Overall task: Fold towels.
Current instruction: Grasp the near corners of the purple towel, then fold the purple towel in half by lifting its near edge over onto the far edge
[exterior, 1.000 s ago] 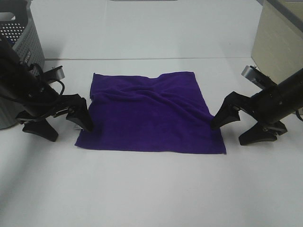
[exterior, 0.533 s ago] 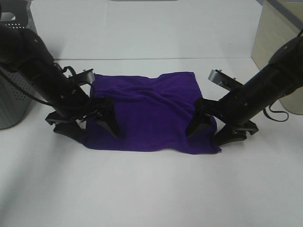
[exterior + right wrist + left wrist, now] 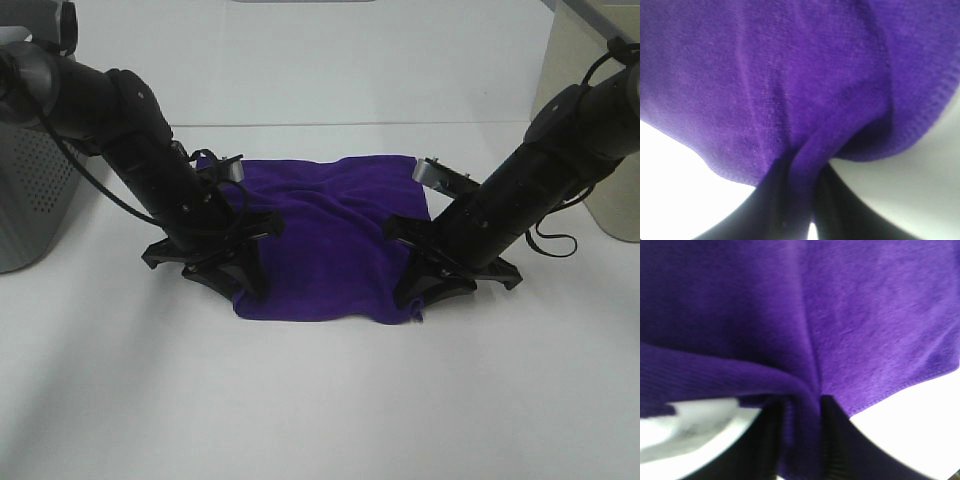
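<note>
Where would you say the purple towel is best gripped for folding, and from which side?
By its side hems, each arm coming from its own side. The towel lies spread out, so only the thin edges can be pinched; the left gripper and right gripper are shut there.

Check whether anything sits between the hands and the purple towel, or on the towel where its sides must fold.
Nothing visible does. The left hand and right hand each pinch a side edge of the towel, and its middle lies bare.
</note>
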Available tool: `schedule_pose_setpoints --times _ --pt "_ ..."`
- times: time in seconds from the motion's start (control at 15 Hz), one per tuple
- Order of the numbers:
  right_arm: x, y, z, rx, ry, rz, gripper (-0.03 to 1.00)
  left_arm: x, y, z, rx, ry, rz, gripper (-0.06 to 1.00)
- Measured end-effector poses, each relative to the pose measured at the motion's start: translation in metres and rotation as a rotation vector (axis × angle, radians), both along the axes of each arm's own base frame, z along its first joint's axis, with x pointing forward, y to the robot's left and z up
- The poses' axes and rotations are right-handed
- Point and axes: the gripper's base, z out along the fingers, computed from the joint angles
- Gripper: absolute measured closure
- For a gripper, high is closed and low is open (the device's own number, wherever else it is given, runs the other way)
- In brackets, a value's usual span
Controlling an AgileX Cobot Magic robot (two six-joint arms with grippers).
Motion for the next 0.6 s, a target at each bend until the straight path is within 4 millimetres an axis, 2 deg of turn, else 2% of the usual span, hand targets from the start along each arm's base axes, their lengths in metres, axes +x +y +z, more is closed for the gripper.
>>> schedule_pose_setpoints --times 0.07,0.13,0.4,0.6 --pt "0.000 0.000 0.000 -0.001 0.001 0.000 0.88 0.000 0.000 -0.001 0.000 -0.002 -0.007 0.89" --pt "0.000 0.000 0.000 -0.001 0.001 0.000 0.94 0.000 0.000 -0.001 0.000 -0.005 -0.013 0.93" --pt "-0.005 0.001 0.002 0.017 0.047 0.032 0.94 -0.002 0.001 0.002 0.007 -0.014 -0.078 0.94" --pt "-0.014 -0.002 0.012 -0.010 0.056 0.113 0.94 -0.012 0.008 0.011 0.060 -0.035 -0.133 0.94"
